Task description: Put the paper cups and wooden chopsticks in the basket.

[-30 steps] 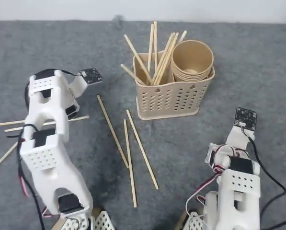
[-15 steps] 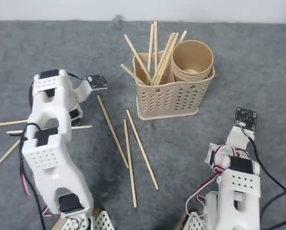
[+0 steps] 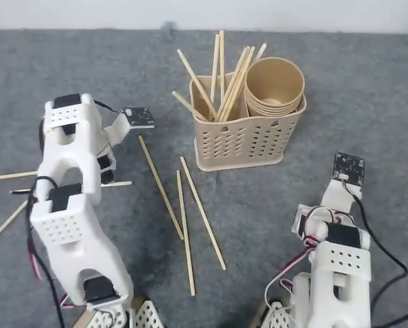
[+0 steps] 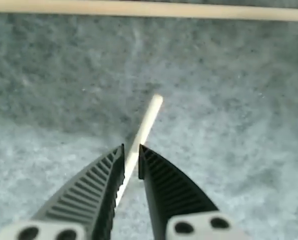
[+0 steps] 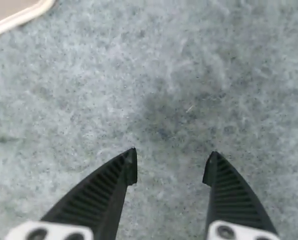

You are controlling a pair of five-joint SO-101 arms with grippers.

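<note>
**Chopstick (image 4: 148, 119) clamped in left gripper (image 4: 131, 148), right gripper (image 5: 171, 159) spread**

Jaws of the left gripper are pressed together on the shaft of the chopstick. Its blunt end sticks out past their tips over the grey carpet (image 4: 228, 100). A second stick (image 4: 139, 8) lies flat across the carpet beyond it.

In the high view the left arm (image 3: 70, 171) fills the left of the frame. The clamped chopstick pokes out from under it at middle left, lying nearly level. 2 stray chopsticks (image 3: 5, 176) rest on the carpet at the left edge, 1 nearly level and 1 slanting toward the lower left corner.

The right gripper's jaws stand well apart with nothing between them, above bare carpet. A corner of the basket (image 5: 14, 12) shows in the right wrist view. The right arm (image 3: 333, 246) sits at the lower right of the high view.

The basket stands at upper centre of the high view. The paper cups (image 3: 275, 85) are stacked in its right half. A bundle of chopsticks (image 3: 224, 75) leans upright in its left half. 3 loose chopsticks (image 3: 185, 232) lie near one another on the carpet at the centre of the frame, just below the basket, each slanting slightly.
</note>
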